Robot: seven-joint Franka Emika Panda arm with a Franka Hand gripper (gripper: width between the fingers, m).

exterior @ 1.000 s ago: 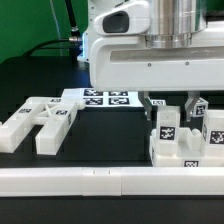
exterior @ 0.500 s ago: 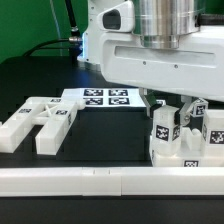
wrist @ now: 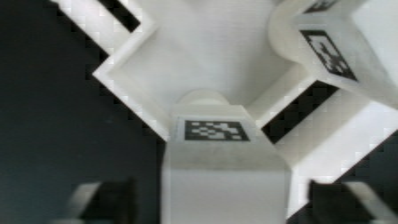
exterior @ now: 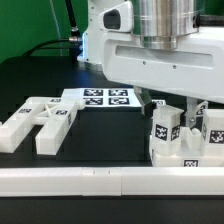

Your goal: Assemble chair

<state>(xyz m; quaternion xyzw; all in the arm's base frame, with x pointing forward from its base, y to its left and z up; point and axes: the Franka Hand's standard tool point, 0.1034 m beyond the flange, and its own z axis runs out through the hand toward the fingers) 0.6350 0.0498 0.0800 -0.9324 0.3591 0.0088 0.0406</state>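
The chair's white tagged parts lie in two groups. A forked, H-shaped piece [exterior: 36, 121] lies at the exterior view's left. A cluster of blocky pieces [exterior: 178, 138] stands at the exterior view's right, near the front rail. My gripper [exterior: 170, 107] hangs right over that cluster. In the wrist view, the gripper [wrist: 217, 206] is open and straddles a long white piece with a tag [wrist: 217, 130]. There is a dark gap between that piece and each finger [wrist: 98, 200]. Nothing is gripped.
The marker board [exterior: 106, 97] lies flat at the back middle of the black table. A long white border rail [exterior: 100, 180] runs along the front edge. The arm's white body [exterior: 150, 50] hides the area behind the cluster.
The arm has kept its place and height over the right-hand cluster. The block under the gripper has been turned; the other parts have not moved.
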